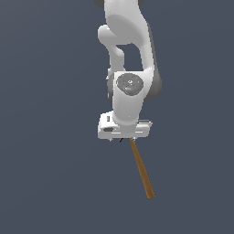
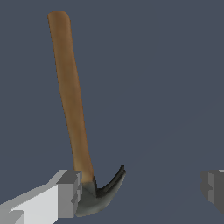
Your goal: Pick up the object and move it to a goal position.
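Observation:
The hammer lies on the flat grey ground. Its brown wooden handle (image 1: 140,169) runs out from under my hand toward the camera in the exterior view. In the wrist view the handle (image 2: 70,96) and the dark grey-black claw head (image 2: 98,197) are plain. My gripper (image 2: 142,190) is open, and its jaws stand wide apart. The head sits between them, right beside one light grey finger (image 2: 69,192) and far from the other finger (image 2: 213,189). In the exterior view the gripper (image 1: 122,138) is low over the head, and my hand hides the head and fingertips.
The white arm (image 1: 128,55) comes down from the top of the exterior view. The ground (image 1: 45,183) is a plain dark grey-blue surface with no other objects or edges in sight.

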`<state>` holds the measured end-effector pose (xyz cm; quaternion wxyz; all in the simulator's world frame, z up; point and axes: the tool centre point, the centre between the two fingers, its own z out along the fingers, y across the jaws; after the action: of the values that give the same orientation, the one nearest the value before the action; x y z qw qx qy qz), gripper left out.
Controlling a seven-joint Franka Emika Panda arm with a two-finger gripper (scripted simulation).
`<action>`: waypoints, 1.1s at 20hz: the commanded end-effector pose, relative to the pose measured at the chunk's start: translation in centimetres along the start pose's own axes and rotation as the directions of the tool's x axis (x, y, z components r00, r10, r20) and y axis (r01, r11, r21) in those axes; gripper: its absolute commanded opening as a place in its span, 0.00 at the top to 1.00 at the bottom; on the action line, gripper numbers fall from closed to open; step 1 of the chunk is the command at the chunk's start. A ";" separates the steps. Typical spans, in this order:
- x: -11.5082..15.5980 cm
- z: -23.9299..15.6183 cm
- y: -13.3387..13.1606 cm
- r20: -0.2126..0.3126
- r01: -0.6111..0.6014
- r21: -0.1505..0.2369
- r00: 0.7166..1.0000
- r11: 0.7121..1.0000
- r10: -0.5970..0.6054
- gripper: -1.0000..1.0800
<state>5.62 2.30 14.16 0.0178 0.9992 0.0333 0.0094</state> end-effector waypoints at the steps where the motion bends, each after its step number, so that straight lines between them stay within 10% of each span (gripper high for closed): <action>1: 1.2 1.5 -1.3 0.004 0.006 0.007 1.000 1.000 -0.006 0.04; 22: 4.4 7.5 -6.1 0.018 0.019 0.036 1.000 0.999 -0.020 0.04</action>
<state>9.80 8.38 6.67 0.0003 0.9991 0.0433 -0.0003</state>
